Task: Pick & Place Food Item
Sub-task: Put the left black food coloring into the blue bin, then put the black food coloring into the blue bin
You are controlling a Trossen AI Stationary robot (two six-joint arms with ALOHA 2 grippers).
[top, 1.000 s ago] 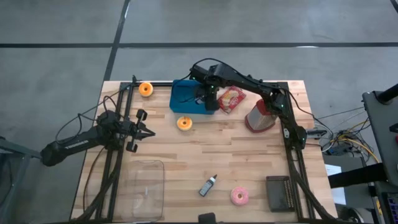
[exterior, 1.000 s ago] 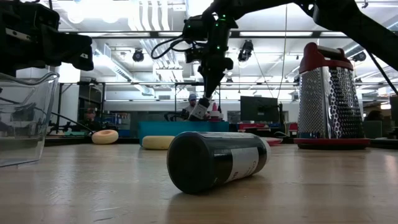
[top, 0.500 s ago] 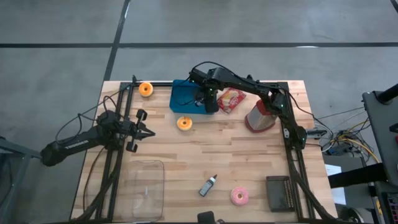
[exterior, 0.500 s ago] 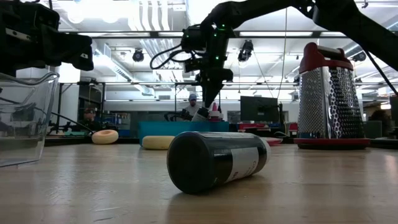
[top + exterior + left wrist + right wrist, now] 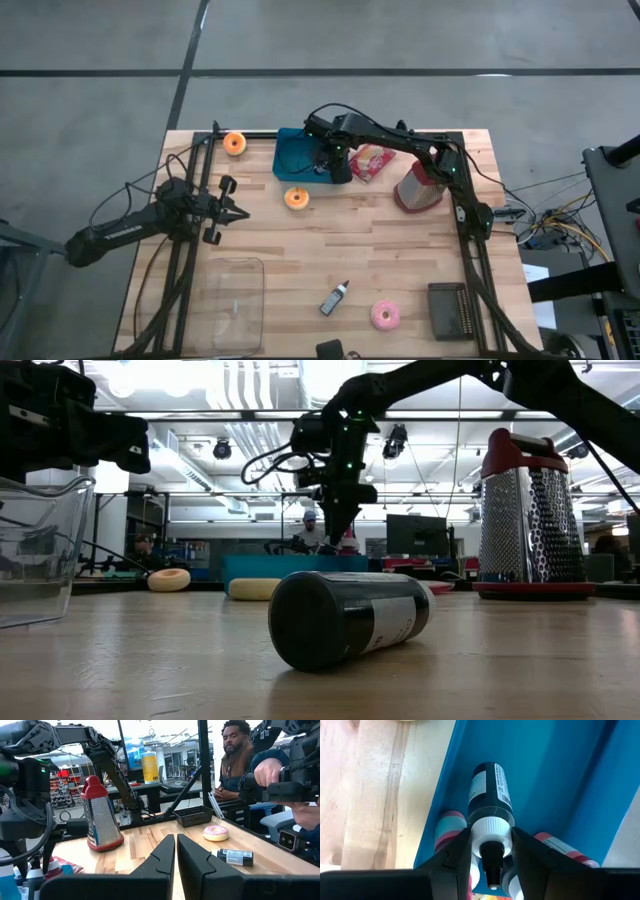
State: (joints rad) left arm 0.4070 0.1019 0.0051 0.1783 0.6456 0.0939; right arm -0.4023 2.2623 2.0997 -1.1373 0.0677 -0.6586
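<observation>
Inside the blue tray (image 5: 560,785), striped bottles (image 5: 449,827) crowd the gripped dark bottle (image 5: 490,792).

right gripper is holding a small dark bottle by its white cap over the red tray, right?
Not quite: the tray is blue, not red. The right wrist view shows the right gripper clamped on the white cap of the small dark bottle over that blue tray.
</observation>
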